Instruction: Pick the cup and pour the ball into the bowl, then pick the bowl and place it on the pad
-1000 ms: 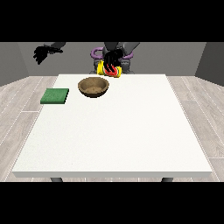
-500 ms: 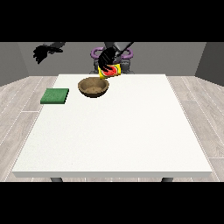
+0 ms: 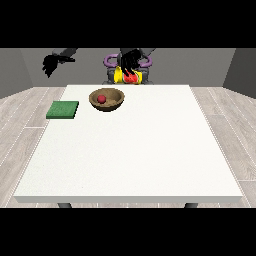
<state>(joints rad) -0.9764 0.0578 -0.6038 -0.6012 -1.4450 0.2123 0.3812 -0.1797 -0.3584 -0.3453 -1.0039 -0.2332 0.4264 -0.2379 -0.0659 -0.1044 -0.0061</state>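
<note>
Since half a second ago the cup has swung up and back from over the bowl, and a red ball now lies inside the bowl. That hand at the view's right has its fingers wrapped round the yellow and red cup, held above the table's far edge (just behind the bowl). Pouring looks finished, so the step in hand is getting rid of the cup. Next the bowl must be gripped by its rim and carried to the green pad, which lies well to its side. At the view's left the other hand hangs in the air holding nothing; how its fingers lie I cannot tell.
</note>
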